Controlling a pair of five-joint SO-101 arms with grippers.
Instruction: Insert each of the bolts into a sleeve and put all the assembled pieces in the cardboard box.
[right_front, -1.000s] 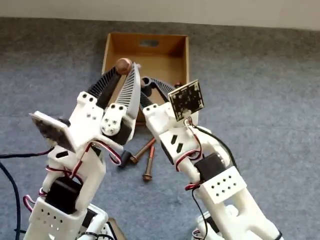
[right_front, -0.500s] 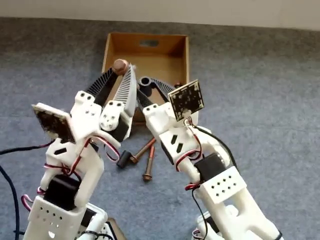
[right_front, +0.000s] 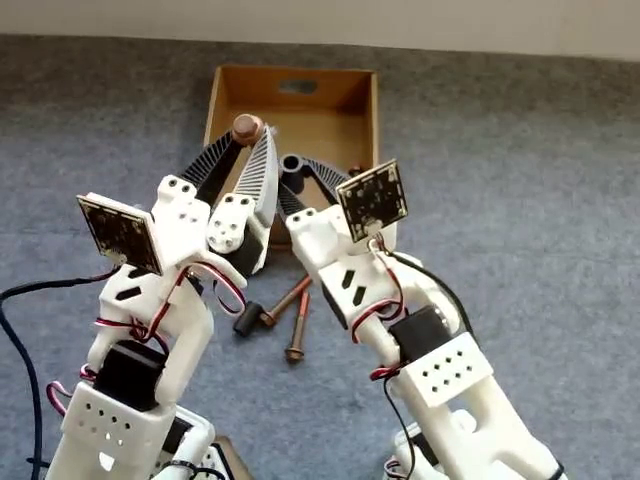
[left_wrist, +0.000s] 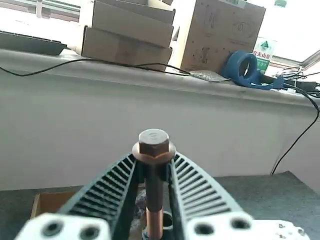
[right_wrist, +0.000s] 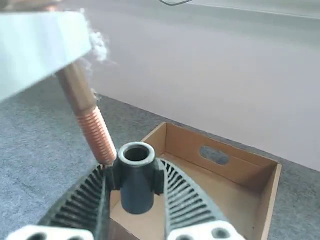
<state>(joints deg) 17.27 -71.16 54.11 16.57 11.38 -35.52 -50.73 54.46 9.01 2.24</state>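
Copper-coloured, with a flanged hex head, the bolt (left_wrist: 154, 150) stands in the left hand (right_front: 247, 138), pinched along its smooth shank between ribbed black fingers (left_wrist: 112, 187). The right hand (right_wrist: 135, 170) is closed narrowly on the sleeve (right_wrist: 135, 192), a short, dark, matte tube held with its open bore facing up, above the near edge of the cardboard box (right_front: 330, 125).

Over the last second the left arm's wrist has shifted towards the box. The bolt head has hardly moved, and the right arm has kept still. The bolt has probably been tipped steeper to line up with the bore.

In the right wrist view the threaded tip sits just beside the sleeve's outer rim, not inside it, so the insertion is not yet made.

Two spare bolts (right_front: 290, 305) and a spare sleeve (right_front: 244, 322) lie on the grey, carpet-like desk (right_front: 520, 200) between the arms.
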